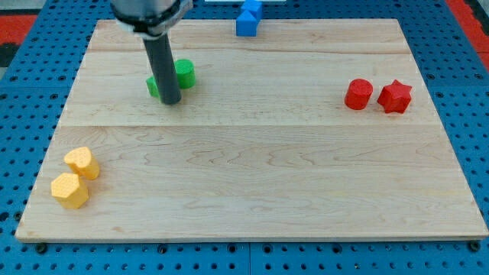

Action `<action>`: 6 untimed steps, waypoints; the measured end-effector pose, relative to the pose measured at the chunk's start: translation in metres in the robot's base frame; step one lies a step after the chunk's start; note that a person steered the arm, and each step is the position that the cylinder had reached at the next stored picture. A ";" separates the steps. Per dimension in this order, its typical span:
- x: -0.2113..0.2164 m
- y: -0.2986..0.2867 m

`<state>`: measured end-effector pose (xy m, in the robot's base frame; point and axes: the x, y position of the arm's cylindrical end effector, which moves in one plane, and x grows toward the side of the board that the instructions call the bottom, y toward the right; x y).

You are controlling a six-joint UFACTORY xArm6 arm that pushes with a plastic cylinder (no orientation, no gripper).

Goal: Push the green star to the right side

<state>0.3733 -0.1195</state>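
Two green blocks lie at the board's upper left. One green block (185, 72) shows to the right of the rod; its shape looks round. The other green block (153, 85) is mostly hidden behind the rod, so I cannot tell its shape or which is the star. My tip (171, 101) rests on the board just in front of these two, touching or nearly touching the hidden one.
A red cylinder (357, 94) and a red star (395, 96) sit at the right. Two blue blocks (248, 18) sit at the top edge. Two yellow blocks (82, 163) (69, 190) lie at the lower left. The wooden board (252, 168) lies on a blue pegboard.
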 end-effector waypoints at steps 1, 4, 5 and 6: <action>-0.016 0.006; -0.065 0.057; 0.009 0.037; 0.010 -0.081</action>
